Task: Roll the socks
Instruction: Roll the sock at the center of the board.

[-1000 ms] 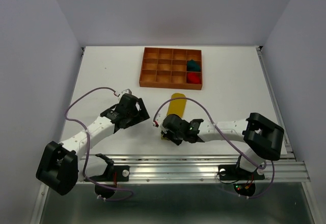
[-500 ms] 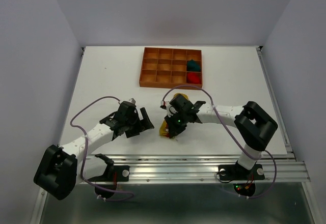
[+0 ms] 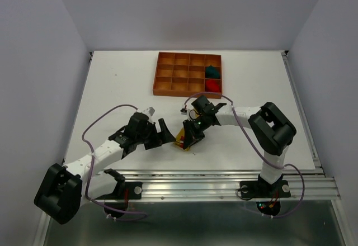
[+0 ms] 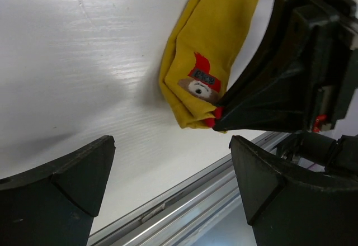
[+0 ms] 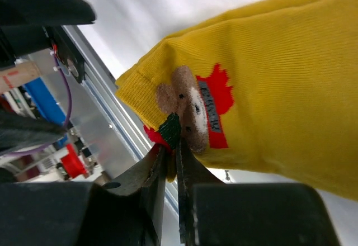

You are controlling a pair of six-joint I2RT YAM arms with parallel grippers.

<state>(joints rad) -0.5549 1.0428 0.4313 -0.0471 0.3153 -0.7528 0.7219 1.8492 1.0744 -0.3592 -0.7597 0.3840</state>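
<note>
The right gripper (image 5: 174, 137) was closed on the near end of the yellow sock (image 4: 207, 50), pinching it just beside the cartoon patch. This end lay close to the near edge of the worktop (image 3: 112, 89). Such a grip at the very tip probably served to turn the end over and start the roll. The left gripper (image 4: 170, 162) stood wide open just beside the sock, holding nothing, perhaps ready to press it down. The red sock (image 3: 212, 85) and the teal sock (image 3: 211, 70) sat bundled in the tray (image 3: 187, 95).
</note>
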